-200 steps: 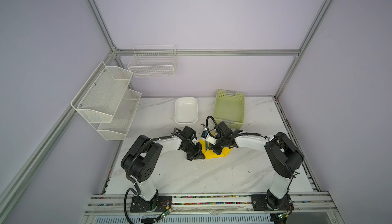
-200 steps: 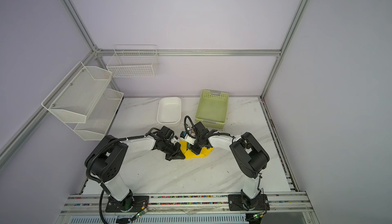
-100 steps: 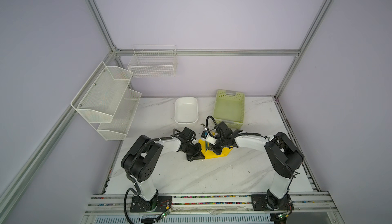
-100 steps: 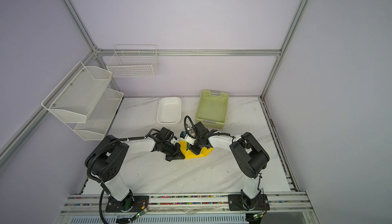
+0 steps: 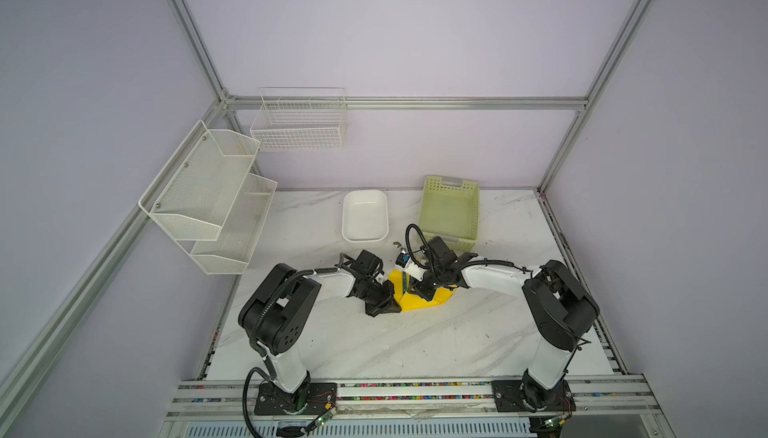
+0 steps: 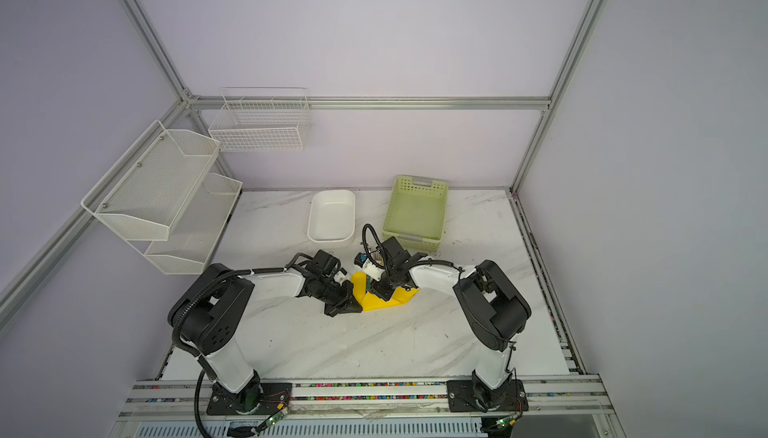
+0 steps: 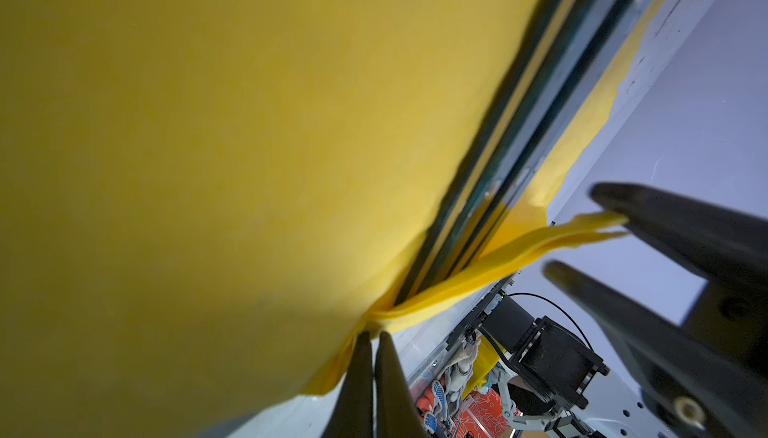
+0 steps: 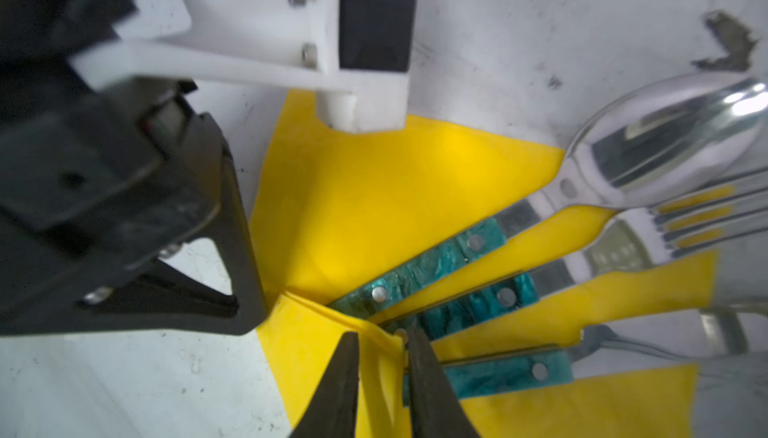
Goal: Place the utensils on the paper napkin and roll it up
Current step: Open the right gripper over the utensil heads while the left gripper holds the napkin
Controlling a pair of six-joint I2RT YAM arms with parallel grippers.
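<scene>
The yellow paper napkin (image 5: 422,304) (image 6: 376,301) lies at the table's middle, partly folded over the utensils. In the right wrist view a spoon (image 8: 665,145), a fork (image 8: 615,249) and a third teal-handled piece (image 8: 507,373) rest on the napkin (image 8: 374,191), handle ends under a raised fold. My left gripper (image 7: 372,336) (image 5: 392,306) is shut on the napkin's (image 7: 249,145) pulled-up edge. My right gripper (image 8: 380,338) (image 5: 415,290) stands slightly open, with the fold loose between its fingers. In the left wrist view its upper finger (image 7: 665,224) touches a napkin corner.
A white tub (image 5: 365,238) and a pale green perforated basket (image 5: 449,238) stand just behind the arms. White mesh shelves (image 5: 208,195) hang on the left wall, and a wire basket (image 5: 297,124) hangs on the back wall. Bare marble lies in front.
The right gripper's jaws have parted from shut, loosening their hold on the napkin fold. Both arms have hardly moved.
</scene>
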